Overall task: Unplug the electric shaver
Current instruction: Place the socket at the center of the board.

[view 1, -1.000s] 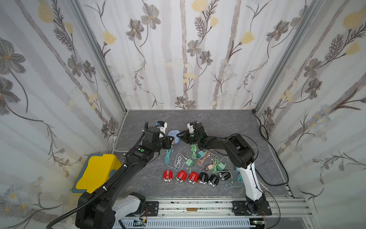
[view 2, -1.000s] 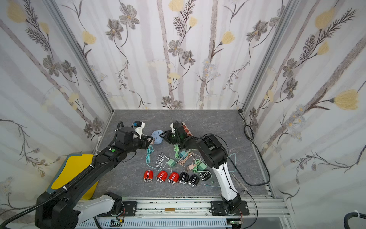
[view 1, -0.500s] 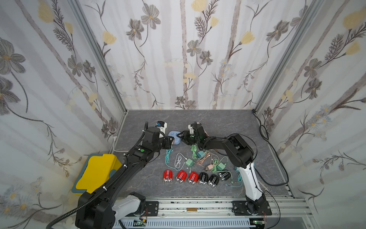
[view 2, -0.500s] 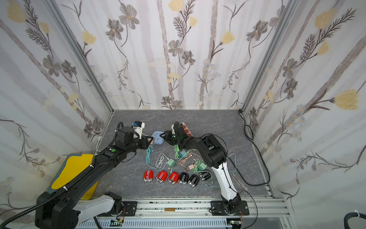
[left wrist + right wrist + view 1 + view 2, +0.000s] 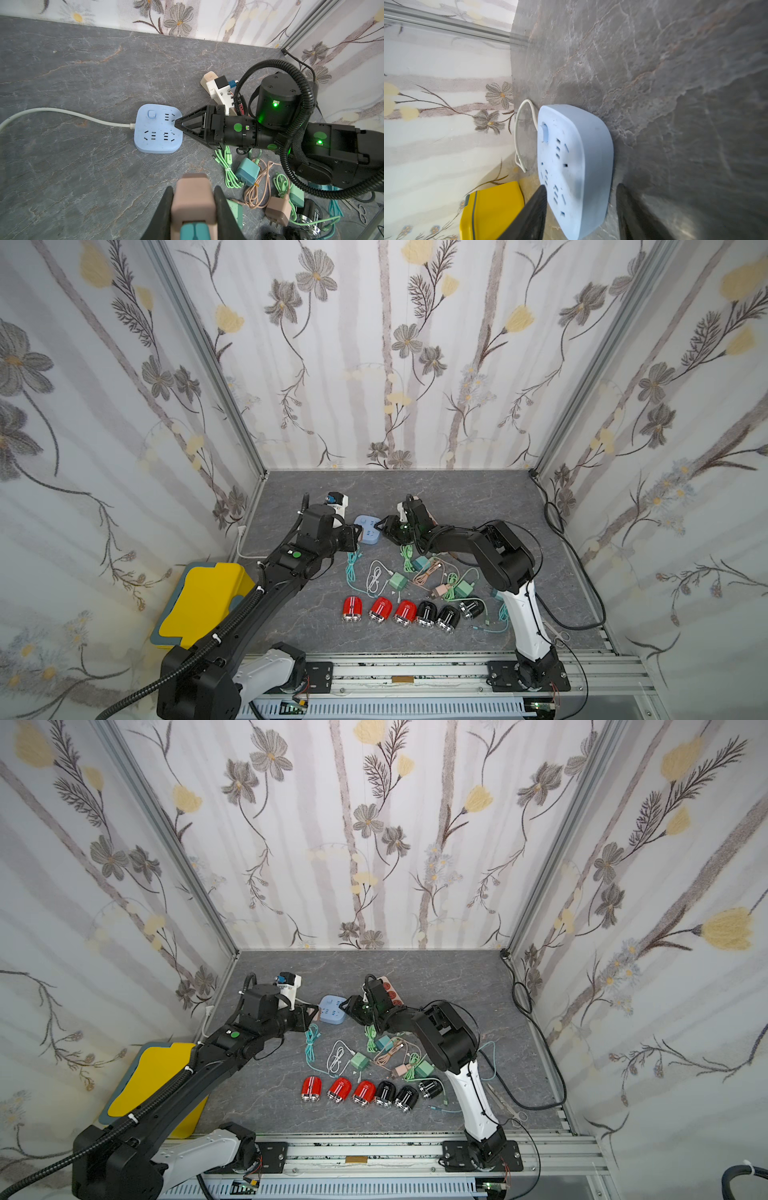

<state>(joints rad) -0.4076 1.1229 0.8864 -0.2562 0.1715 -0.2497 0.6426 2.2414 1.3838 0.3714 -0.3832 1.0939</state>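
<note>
Step in hand: the plug-pull, and by the look of it done. L hand (image 5: 193, 188) is clamped narrow on pink adapter (image 5: 194, 207), teal piece (image 5: 194, 230) showing at its near end. Adapter is held off the desk (image 5: 72, 166), apart from blue power strip (image 5: 159, 143). Every socket seen on the strip is empty.

R hand (image 5: 179, 123) is at the strip's edge, jaws apart, straddling a corner w/o pinching it. Right wrist view shows one finger (image 5: 533, 207) over the strip face, other just beside the rim w/ a gap.

Shavers (image 5: 380, 609): three red, three black, in a row near desk front, well apart from strip. Can't tell which one the held adapter feeds (cables tangled btwn strip and row).

Judgement: unplug looks complete, put-down remains. Next move calls for L hand to carry adapter clear of strip, set it on bare desk near the other chargers (image 5: 398, 581), then release. R hand should back off w/o dragging strip. Teal cable (image 5: 352, 568) just below L hand may snag.
</note>
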